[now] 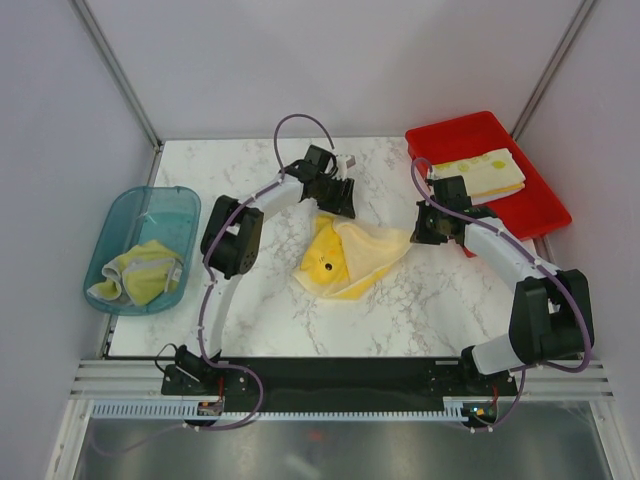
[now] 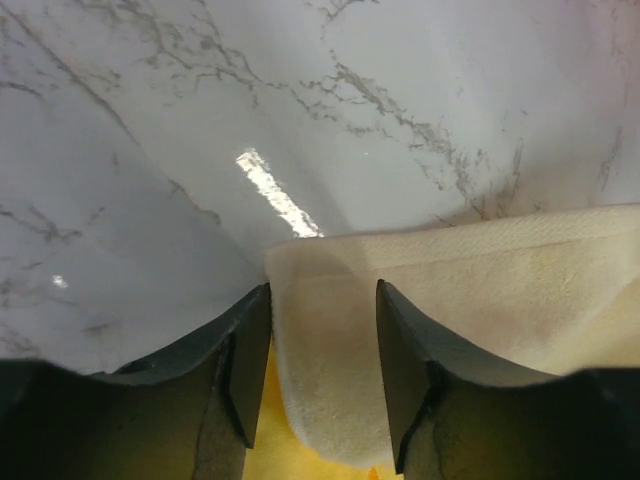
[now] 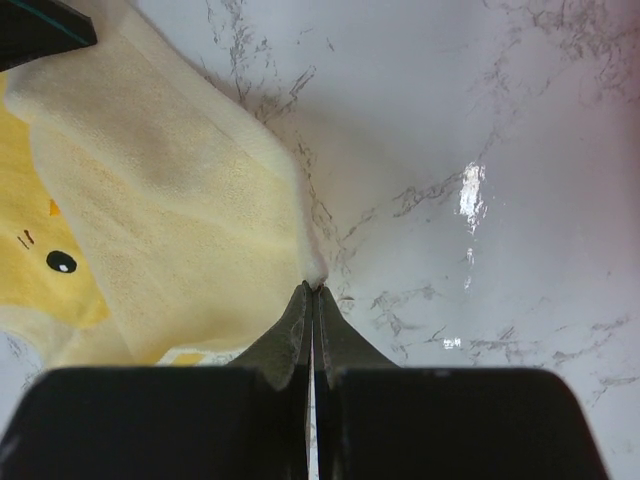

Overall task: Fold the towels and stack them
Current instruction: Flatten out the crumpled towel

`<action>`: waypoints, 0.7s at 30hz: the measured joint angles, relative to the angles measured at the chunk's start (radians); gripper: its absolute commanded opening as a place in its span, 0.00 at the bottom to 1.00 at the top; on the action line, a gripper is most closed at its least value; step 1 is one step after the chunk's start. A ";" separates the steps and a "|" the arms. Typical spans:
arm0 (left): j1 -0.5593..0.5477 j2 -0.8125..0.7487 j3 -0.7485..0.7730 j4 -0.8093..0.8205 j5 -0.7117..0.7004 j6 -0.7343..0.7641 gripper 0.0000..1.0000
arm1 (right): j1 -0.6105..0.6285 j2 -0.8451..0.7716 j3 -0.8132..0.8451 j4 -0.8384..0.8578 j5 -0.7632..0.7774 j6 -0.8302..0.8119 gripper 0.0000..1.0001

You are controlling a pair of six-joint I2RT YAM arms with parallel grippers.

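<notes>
A yellow towel (image 1: 350,262) with a cartoon face lies crumpled in the middle of the marble table, its pale underside folded over on top. My left gripper (image 1: 338,200) is at the towel's far corner. In the left wrist view its jaws (image 2: 322,300) stand open on either side of a rounded fold of the towel (image 2: 480,290). My right gripper (image 1: 425,232) is at the towel's right corner. The right wrist view shows it (image 3: 313,290) shut, pinching the tip of the towel (image 3: 170,210). A folded white towel with yellow-green print (image 1: 485,172) lies in the red tray.
The red tray (image 1: 530,210) sits at the back right, partly off the table's right edge. A translucent teal tub (image 1: 150,215) at the left holds more crumpled towels (image 1: 140,272). White walls close in the back and sides.
</notes>
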 measured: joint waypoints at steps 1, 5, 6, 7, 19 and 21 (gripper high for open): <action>-0.005 0.003 0.000 0.000 0.002 -0.005 0.34 | 0.000 0.000 0.000 0.002 0.000 0.000 0.00; -0.016 0.012 0.001 -0.008 0.000 -0.023 0.02 | 0.000 0.000 0.000 0.010 -0.010 0.000 0.00; -0.016 0.012 0.001 -0.011 0.001 -0.028 0.02 | 0.000 0.000 0.000 0.013 -0.016 0.001 0.00; -0.016 0.011 0.000 -0.011 0.001 -0.029 0.02 | 0.000 0.000 0.000 0.018 -0.020 0.003 0.00; -0.010 -0.502 -0.166 -0.052 -0.114 -0.057 0.02 | 0.000 -0.135 0.235 0.052 -0.100 0.014 0.00; -0.010 -0.662 -0.209 -0.037 -0.130 -0.060 0.02 | 0.000 -0.207 0.251 0.056 -0.115 0.011 0.00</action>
